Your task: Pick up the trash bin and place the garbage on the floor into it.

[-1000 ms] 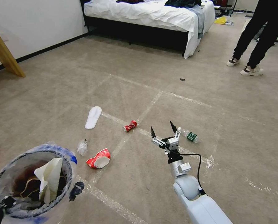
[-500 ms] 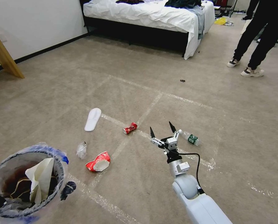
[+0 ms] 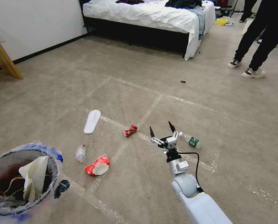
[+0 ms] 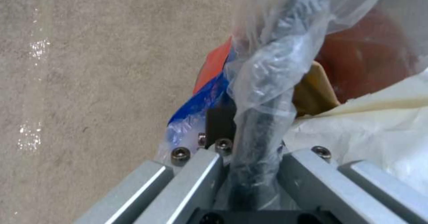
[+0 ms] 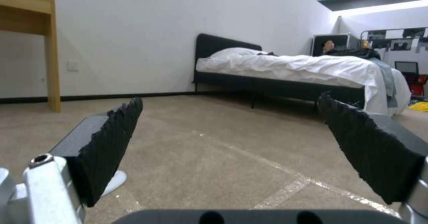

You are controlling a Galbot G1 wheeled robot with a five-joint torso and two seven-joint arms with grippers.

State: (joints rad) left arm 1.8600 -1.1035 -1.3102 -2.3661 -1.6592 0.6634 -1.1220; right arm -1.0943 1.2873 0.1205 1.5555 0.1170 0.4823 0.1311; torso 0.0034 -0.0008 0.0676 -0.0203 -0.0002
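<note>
- left gripper (image 4: 249,157) clenched on the trash bin (image 3: 53,169) rim
- right gripper (image 3: 160,129) spread wide, empty, above the floor (image 3: 145,77) near the bottle (image 3: 191,140)

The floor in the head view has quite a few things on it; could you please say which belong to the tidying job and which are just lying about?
Job:
bin, held by left pincer
crushed cup
crushed can
bottle
clear wrapper
right pincer, open

Lying about:
white slipper
bed
wooden leg
</note>
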